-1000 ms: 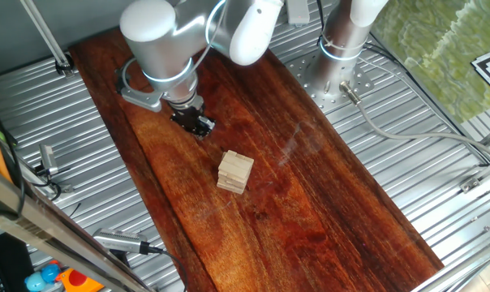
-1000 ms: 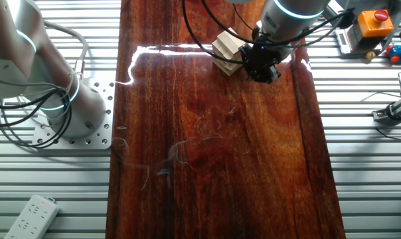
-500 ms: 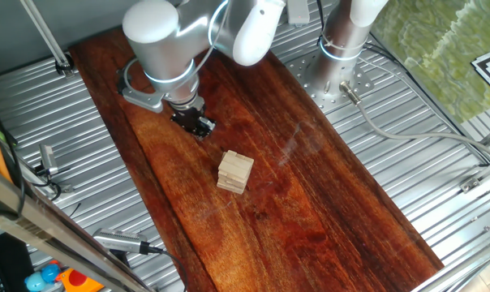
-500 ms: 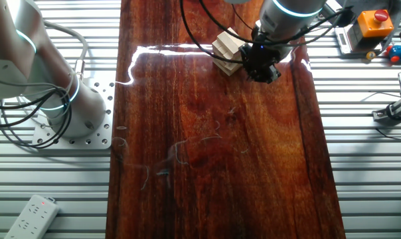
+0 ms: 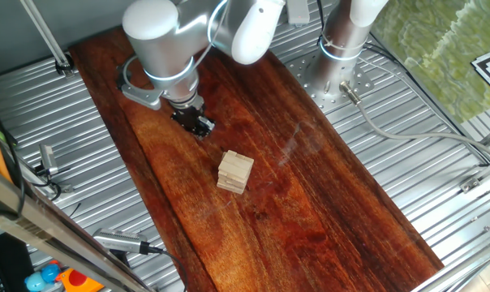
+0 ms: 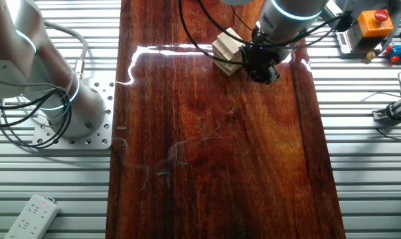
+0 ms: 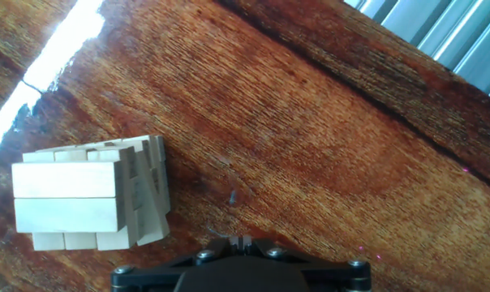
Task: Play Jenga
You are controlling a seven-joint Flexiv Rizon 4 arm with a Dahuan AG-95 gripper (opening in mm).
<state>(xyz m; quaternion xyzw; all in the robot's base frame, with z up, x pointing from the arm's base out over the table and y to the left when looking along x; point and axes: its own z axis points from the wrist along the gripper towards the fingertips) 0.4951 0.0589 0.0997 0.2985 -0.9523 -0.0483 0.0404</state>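
The Jenga stack (image 5: 234, 172) is a small pile of pale wooden blocks in crosswise layers, standing on the dark wooden board (image 5: 310, 203). It also shows near the board's far end (image 6: 228, 48) and at the left of the hand view (image 7: 91, 195). My gripper (image 5: 195, 123) hangs low over the board, apart from the stack and touching no block. From the other side the gripper (image 6: 261, 70) sits just right of the stack. In the hand view the fingertips (image 7: 241, 242) are pressed together with nothing between them.
The board lies on a ribbed metal table (image 5: 407, 113). A second arm's base (image 6: 74, 106) stands to the board's left with cables. A power strip (image 6: 31, 216) lies at the near left. An orange box with a red button (image 6: 375, 23) sits at the far right.
My gripper has not moved, staying shut. The stack has not moved.
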